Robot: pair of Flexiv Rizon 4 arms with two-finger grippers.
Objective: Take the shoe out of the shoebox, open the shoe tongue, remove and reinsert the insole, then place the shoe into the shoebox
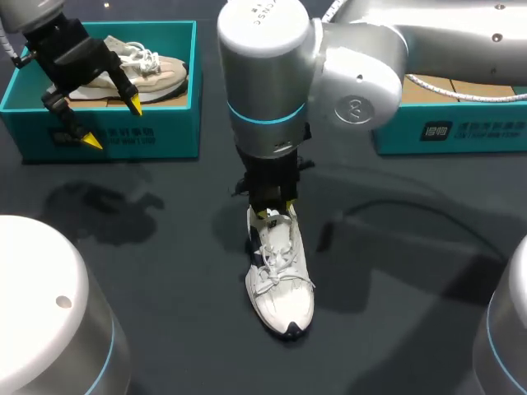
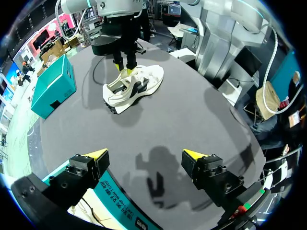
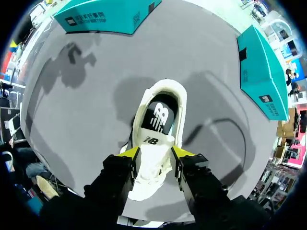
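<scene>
A white shoe (image 1: 280, 280) stands on the dark table's middle, toe toward the front edge; its dark insole (image 3: 160, 112) shows inside the opening. My right gripper (image 1: 274, 210) comes straight down over the shoe's throat, and its yellow fingertips (image 3: 130, 153) press on the white tongue (image 3: 153, 143) from both sides. From the left wrist view the same shoe (image 2: 134, 86) and right gripper (image 2: 124, 69) appear far ahead. My left gripper (image 1: 113, 123) hangs open and empty over the front wall of the left teal shoebox (image 1: 165, 132).
A beige shoe (image 1: 148, 70) lies in the left shoebox. A second teal box (image 1: 461, 132) sits at the back right under my right arm. The shadow of my arm's cable (image 1: 412, 214) falls on the table to the right of the white shoe.
</scene>
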